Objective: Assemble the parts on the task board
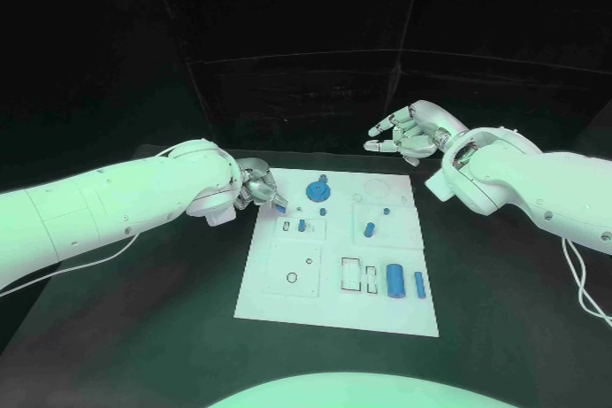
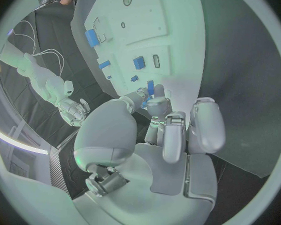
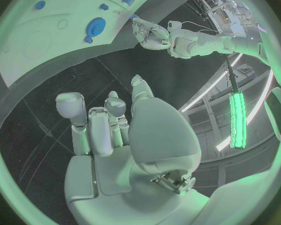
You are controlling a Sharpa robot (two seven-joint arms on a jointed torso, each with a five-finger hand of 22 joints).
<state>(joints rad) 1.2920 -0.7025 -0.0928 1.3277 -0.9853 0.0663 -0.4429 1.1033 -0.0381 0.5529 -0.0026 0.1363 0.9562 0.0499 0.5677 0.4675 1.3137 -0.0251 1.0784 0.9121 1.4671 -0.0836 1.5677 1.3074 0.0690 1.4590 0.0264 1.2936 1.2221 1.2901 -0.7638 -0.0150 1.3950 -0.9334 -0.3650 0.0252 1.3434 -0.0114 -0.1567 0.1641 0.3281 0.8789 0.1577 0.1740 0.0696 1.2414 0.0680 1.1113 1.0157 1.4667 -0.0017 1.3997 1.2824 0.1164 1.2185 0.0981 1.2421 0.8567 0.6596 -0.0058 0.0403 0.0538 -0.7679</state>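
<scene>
The left hand (image 1: 256, 191) pinches a small blue part (image 1: 279, 209) over the task board's (image 1: 287, 293) far left corner. The right hand (image 1: 406, 132) hangs empty, fingers apart, past the board's far edge.

Board lying mid-table, a hand at each far corner

The task board (image 1: 287, 297) is sitting in the middle of the table (image 1: 141, 337), its parts spreading across it: the gear (image 1: 319, 192) towards the far edge, the long cylinder (image 1: 395, 281) nearer (one slimmer piece beside it). The left hand (image 1: 256, 188) is hovering at the board's far left corner, pinching a small part (image 1: 279, 209); the right hand (image 1: 406, 132) is hanging beyond the far right corner, well apart.
</scene>
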